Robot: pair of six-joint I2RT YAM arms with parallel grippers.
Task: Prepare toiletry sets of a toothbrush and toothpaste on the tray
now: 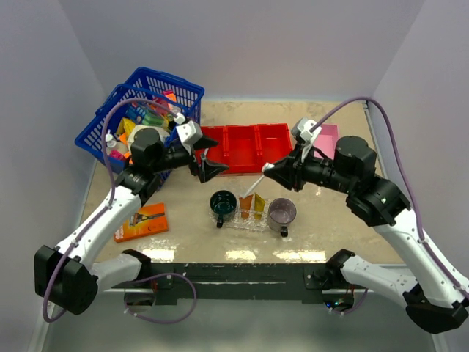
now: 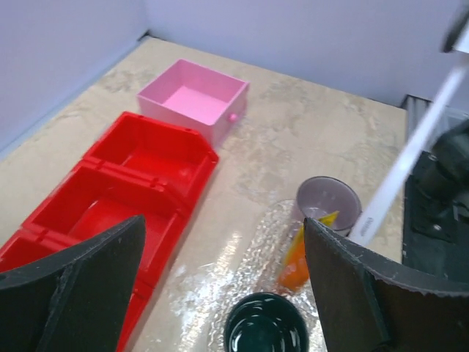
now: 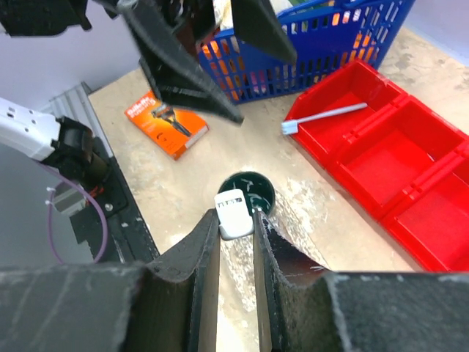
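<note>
Pinching a white toothbrush [image 3: 234,211] by its bristle end in the right claw [image 3: 235,224], slanting it down toward the clear tray [image 1: 253,224] — and seeing only a short white piece of it in the right wrist view, at the fingertips. Failing to make out any contact between that brush and the tray. Hanging the left claw [image 1: 210,169] by the left end of the red bin [image 1: 245,143], spread wide, gripping nothing. Sitting side by side on the tray: orange tube [image 1: 246,206] and yellow-orange tube [image 1: 259,207], the latter showing only a tip in the left wrist view. Lying in the bin's end compartment nearest the blue basket [image 3: 330,44]: a second toothbrush [image 3: 322,117] — partly showing from above. Flanking the tray: green mug [image 1: 222,205], cut off at the left wrist frame's bottom, and grey cup [image 1: 282,213].
</note>
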